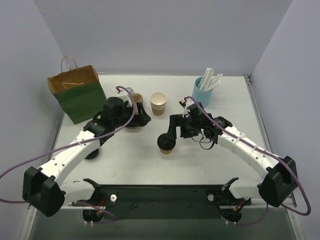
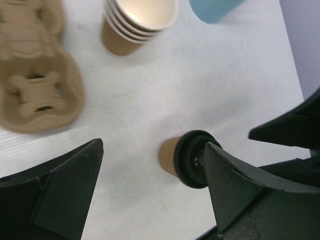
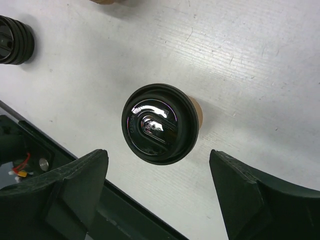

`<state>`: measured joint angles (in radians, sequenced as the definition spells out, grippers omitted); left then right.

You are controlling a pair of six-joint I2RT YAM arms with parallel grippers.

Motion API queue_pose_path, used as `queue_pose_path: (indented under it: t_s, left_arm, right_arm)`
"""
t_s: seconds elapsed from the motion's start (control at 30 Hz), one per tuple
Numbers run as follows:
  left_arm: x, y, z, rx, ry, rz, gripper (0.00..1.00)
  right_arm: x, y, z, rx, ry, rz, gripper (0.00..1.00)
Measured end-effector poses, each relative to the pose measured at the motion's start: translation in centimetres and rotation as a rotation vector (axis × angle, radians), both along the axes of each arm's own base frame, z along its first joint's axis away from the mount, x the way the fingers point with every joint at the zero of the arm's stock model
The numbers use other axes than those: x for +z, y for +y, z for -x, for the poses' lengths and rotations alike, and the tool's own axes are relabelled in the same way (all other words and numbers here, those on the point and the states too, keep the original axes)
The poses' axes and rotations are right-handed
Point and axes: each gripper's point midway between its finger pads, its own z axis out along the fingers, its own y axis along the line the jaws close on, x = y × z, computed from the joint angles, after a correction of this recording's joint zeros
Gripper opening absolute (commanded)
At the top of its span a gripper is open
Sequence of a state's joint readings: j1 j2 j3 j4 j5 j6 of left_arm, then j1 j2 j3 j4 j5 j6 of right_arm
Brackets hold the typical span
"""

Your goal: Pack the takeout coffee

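The takeout coffee, a kraft cup with a black lid, stands upright on the table centre. In the right wrist view its lid sits just ahead of my open right gripper, below and between the two fingers, untouched. From above, the right gripper hovers just over the cup. My left gripper is open and empty above the pulp cup carrier. The left wrist view shows the coffee beside the right finger, not held.
A stack of lidless tan cups stands behind the coffee. A blue holder with wrapped straws is at the back right. A green and brown paper bag stands at the back left. A black ridged round object lies near the front.
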<state>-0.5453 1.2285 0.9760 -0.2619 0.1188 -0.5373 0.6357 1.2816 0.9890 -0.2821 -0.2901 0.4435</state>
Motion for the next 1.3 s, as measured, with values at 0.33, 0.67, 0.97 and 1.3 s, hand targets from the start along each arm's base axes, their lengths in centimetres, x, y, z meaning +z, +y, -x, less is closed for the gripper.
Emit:
queue_pose_path:
  t_s: [0.33,0.67,0.97,1.3]
  left_arm:
    - [-0.1,11.1,3.0,0.274,-0.033,-0.221,0.95]
    - [-3.5,13.6,5.4,0.283,0.038,-0.348,0.96]
    - [-3.4,13.8,5.4,0.291,0.031,-0.358,0.96]
    - [-3.3,14.1,5.4,0.302,0.025,-0.362,0.96]
  right_arm:
    - [-0.5,2.6,-0.2,0.069,-0.052,0.184,0.89]
    - [-2.7,3.3,0.0,0.108,-0.017,0.31,0.88]
    - [-4.8,3.2,0.4,0.118,0.016,0.374,0.75]
    - [-4.7,2.9,-0.1,0.07,-0.003,0.393,0.64]
